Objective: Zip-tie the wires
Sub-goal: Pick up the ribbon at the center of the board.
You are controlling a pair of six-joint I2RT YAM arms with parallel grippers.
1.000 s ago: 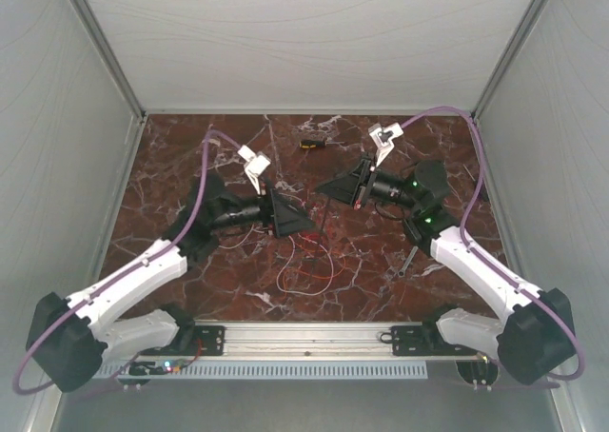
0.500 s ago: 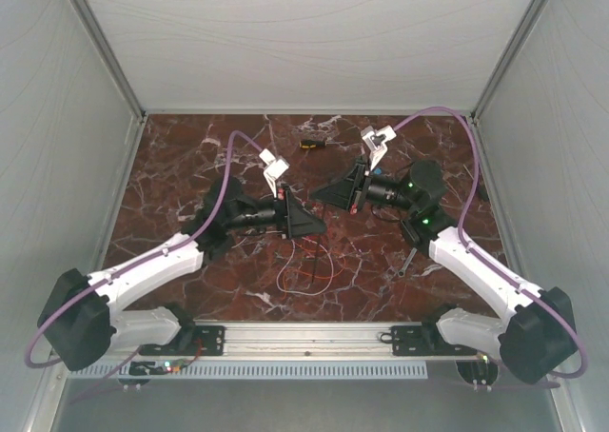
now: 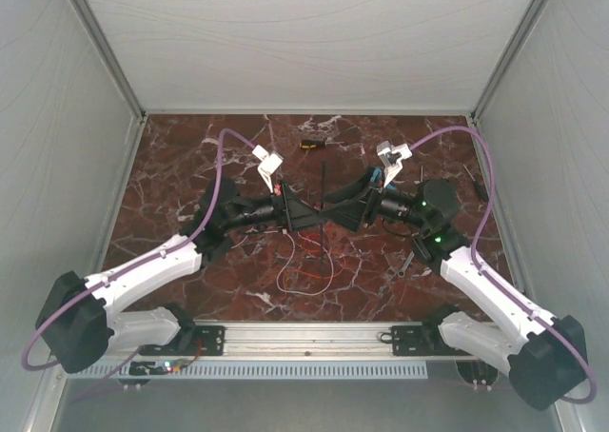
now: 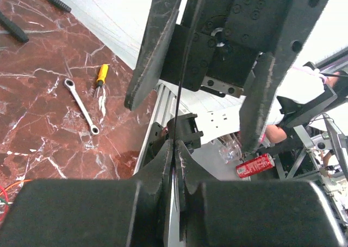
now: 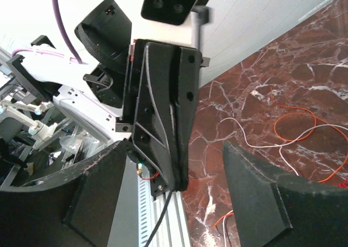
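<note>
My left gripper and right gripper have drawn together mid-table, well off the walls; the left, having closed, is pinching the zip tie; the right is standing open, fingers either side of it; the left wrist view is showing that pinch; wires are lying loose on the red marble table, nearer the rail.
</note>
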